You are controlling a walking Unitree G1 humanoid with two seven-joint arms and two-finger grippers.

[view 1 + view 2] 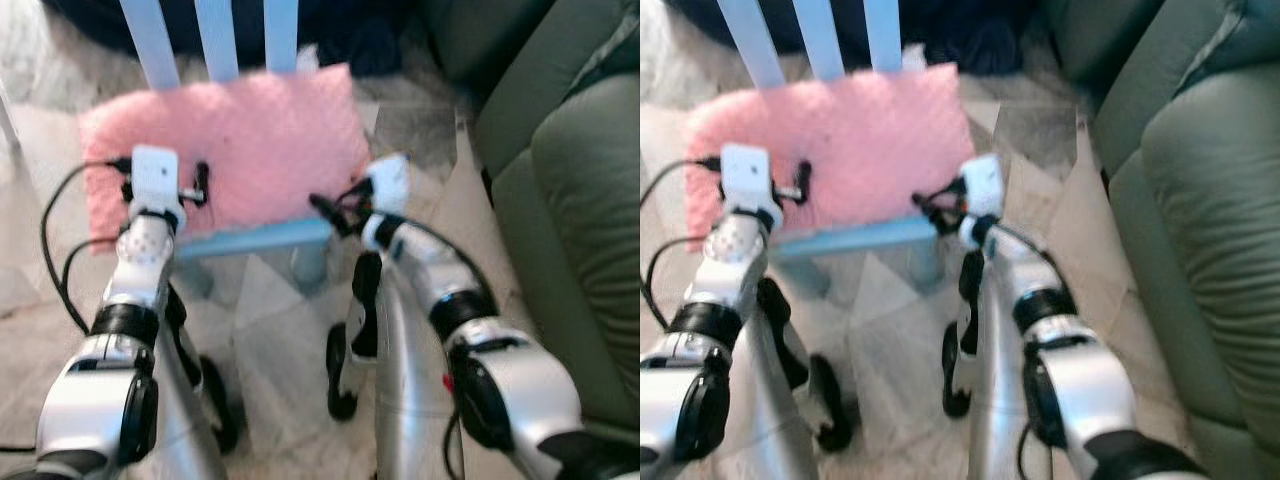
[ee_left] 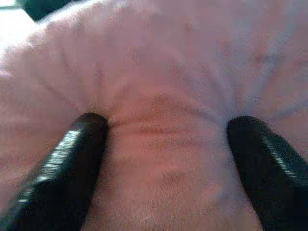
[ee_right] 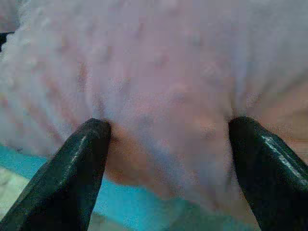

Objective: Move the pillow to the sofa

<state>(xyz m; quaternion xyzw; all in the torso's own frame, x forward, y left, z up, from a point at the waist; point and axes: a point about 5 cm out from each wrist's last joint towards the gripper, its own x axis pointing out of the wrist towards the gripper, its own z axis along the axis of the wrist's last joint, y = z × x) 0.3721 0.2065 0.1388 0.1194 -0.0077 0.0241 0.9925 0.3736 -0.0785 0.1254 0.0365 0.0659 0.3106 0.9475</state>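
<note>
A fuzzy pink pillow [image 1: 250,130] lies flat on the seat of a light blue chair [image 1: 262,237]. My left gripper [image 1: 165,188] rests on the pillow's near left part. In the left wrist view it [image 2: 168,122] stands open, both fingertips [image 2: 91,126] pressed into the fabric and a bulge of pillow [image 2: 159,57] between them. My right gripper [image 1: 338,205] is at the pillow's near right corner. It [image 3: 172,124] is open too, its fingers astride the pillow's edge [image 3: 159,62], with the blue seat [image 3: 139,211] below.
A green sofa [image 1: 580,200] runs along the right side, close to my right arm. The chair's blue back slats [image 1: 215,35] rise behind the pillow. Pale tiled floor [image 1: 270,320] lies between me and the chair, and something dark [image 1: 350,30] sits behind it.
</note>
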